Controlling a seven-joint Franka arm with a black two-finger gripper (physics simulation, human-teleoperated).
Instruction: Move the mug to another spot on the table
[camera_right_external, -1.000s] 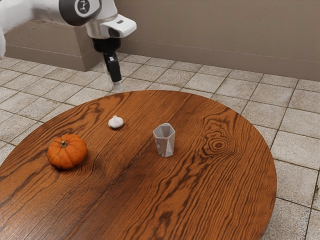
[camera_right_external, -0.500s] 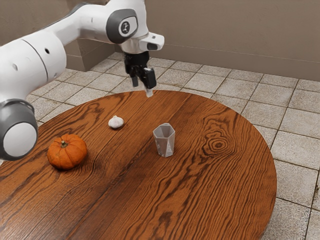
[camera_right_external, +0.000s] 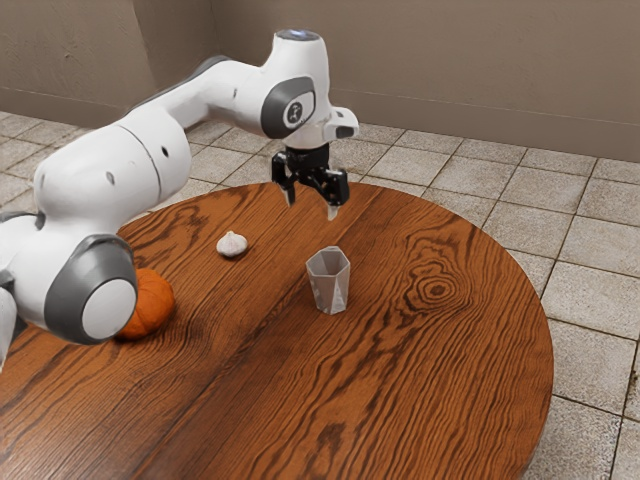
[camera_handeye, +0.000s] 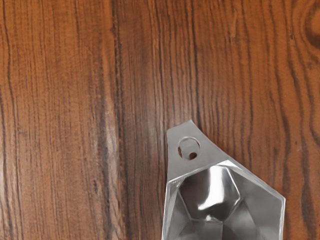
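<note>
Fingers apart and holding nothing, the robot's hand (camera_right_external: 311, 203) hovers over the round wooden worktop (camera_right_external: 430, 380). It is above and just beyond the upright grey mug (camera_right_external: 328, 280), which stands near the worktop's centre.

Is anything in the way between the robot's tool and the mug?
No, nothing visible. The open tool hangs above the mug with only air between. The garlic and pumpkin sit off toward the exterior view's left.
</note>
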